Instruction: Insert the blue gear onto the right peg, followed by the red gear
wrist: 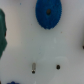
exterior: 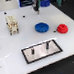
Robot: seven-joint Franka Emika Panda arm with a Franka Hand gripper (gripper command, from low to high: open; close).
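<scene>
On the white table (exterior: 11, 52), the blue gear (exterior: 42, 27) is seen at about 12 o'clock from the grey plate (exterior: 42, 51), the red gear (exterior: 62, 28) at 2 o'clock. Whether the hand is wide or narrow cannot be told; only the blue gear (wrist: 48, 12) is framed.

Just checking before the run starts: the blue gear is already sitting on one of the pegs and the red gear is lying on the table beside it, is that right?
Not quite. In the exterior view the blue gear lies flat on the white table, apart from the grey plate; both pegs stand bare. The red gear does lie on the table beside it.
</scene>
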